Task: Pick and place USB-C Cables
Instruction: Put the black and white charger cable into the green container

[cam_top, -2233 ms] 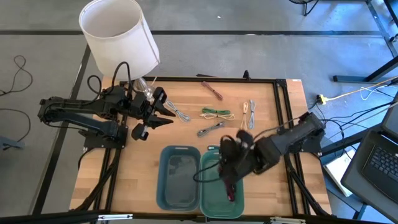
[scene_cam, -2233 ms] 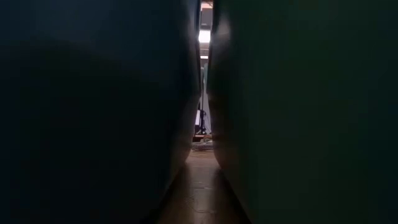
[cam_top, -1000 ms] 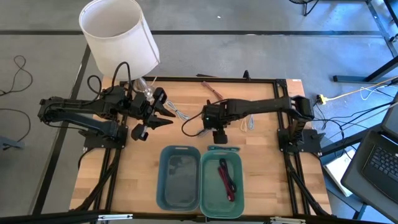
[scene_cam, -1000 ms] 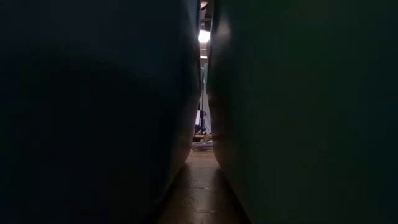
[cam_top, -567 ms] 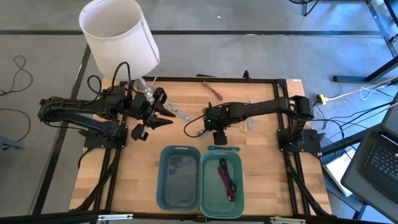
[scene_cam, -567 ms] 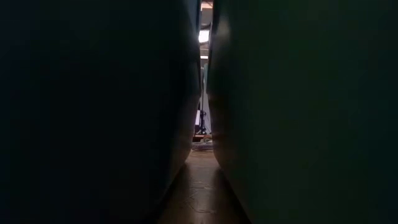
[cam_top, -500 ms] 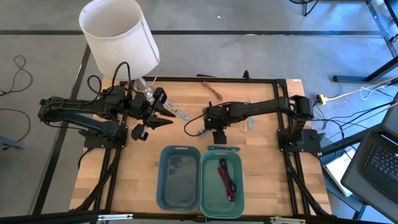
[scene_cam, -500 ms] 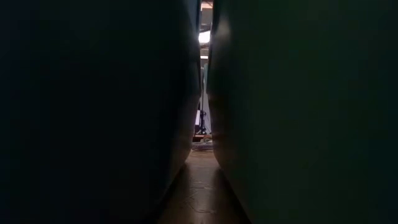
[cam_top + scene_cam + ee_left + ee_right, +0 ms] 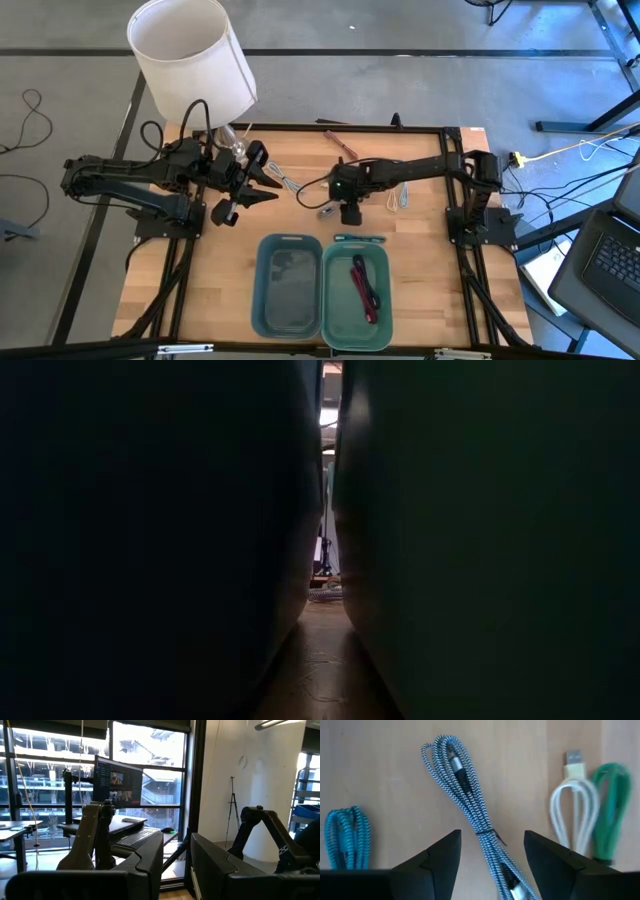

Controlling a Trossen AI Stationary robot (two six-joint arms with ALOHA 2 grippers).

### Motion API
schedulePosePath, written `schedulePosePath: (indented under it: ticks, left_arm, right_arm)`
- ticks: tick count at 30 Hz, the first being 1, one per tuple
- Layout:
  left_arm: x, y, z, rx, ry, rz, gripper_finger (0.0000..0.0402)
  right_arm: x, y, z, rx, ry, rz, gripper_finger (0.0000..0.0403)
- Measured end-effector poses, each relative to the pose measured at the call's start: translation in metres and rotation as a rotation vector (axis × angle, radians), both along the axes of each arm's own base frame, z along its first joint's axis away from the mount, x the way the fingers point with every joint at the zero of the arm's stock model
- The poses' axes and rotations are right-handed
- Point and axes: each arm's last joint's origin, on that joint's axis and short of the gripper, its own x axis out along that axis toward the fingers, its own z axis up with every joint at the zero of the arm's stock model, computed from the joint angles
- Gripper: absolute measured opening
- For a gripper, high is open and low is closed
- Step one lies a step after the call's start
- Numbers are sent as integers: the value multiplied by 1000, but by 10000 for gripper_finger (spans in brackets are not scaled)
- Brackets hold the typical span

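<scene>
My right gripper (image 9: pixel 341 196) (image 9: pixel 492 857) hangs open over the middle of the table, fingers pointing down. A black-and-white braided cable (image 9: pixel 470 805) lies flat on the wood below the gap between them; only its end (image 9: pixel 325 211) shows in the high view. I cannot tell whether the fingers touch it. Beside it lie a teal cable (image 9: pixel 345 830) (image 9: pixel 358 239), a white cable (image 9: pixel 570 805) and a green cable (image 9: pixel 610 810). A dark red cable (image 9: pixel 365 290) lies in the right tray (image 9: pixel 385 300). My left gripper (image 9: pixel 265 186) (image 9: pixel 175 865) waits open at the left, by a grey cable (image 9: pixel 288 184).
Two teal trays (image 9: pixel 272 300) stand side by side at the near edge; their dark walls (image 9: pixel 150 540) fill the low view. A brown cable (image 9: pixel 341 144) lies at the far edge, pale cables (image 9: pixel 400 188) under the right arm. A white lampshade (image 9: pixel 190 55) stands at the far left.
My right gripper has left the right tray, where the dark red cable now lies loose, and has swung toward the far edge to the cables in the middle of the table. Over the last second it has stayed there, shifting only a little.
</scene>
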Motion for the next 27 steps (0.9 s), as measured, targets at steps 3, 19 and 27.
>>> schedulePosePath:
  ticks: [3,19,27]
  left_arm:
    - [0,0,0,0,0,0,92]
    - [0,0,-1,0,7,0,92]
    - [0,0,-1,-1,8,0,92]
  right_arm:
    - [1,1,-17,33,56,4,219]
    - [2,9,-16,-8,185,-77,23]
    - [-4,31,91,-155,207,-137,23]
